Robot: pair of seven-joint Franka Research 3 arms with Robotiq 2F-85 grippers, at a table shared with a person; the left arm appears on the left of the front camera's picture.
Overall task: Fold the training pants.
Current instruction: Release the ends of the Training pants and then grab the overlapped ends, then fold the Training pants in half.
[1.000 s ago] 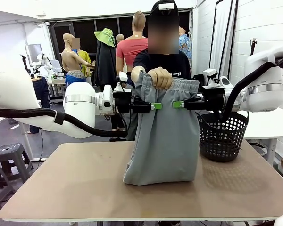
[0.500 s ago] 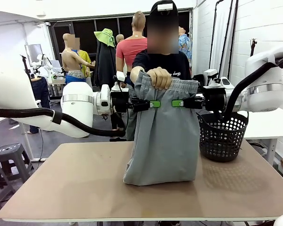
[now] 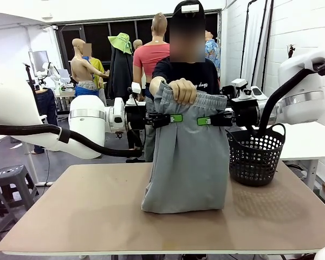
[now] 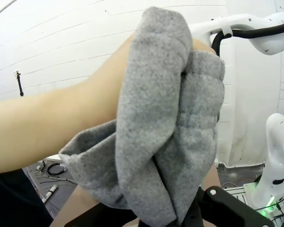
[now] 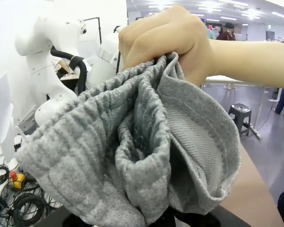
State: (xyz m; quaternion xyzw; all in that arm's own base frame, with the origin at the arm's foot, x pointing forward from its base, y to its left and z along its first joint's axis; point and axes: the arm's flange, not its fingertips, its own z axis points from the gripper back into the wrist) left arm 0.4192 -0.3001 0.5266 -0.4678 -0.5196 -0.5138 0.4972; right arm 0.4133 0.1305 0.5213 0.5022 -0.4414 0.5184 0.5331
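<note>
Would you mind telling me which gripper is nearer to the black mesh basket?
Right. The right gripper pinches the training pants just left of and above the basket; the left gripper holds them farther away, at the opposite edge.

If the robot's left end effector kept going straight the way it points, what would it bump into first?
Most likely the soft light grey training pants: the left end effector points sideways at the fabric just below the gathered waistband. Beyond that comes the right end effector, pointing back at it. Depth is hard to judge.
</note>
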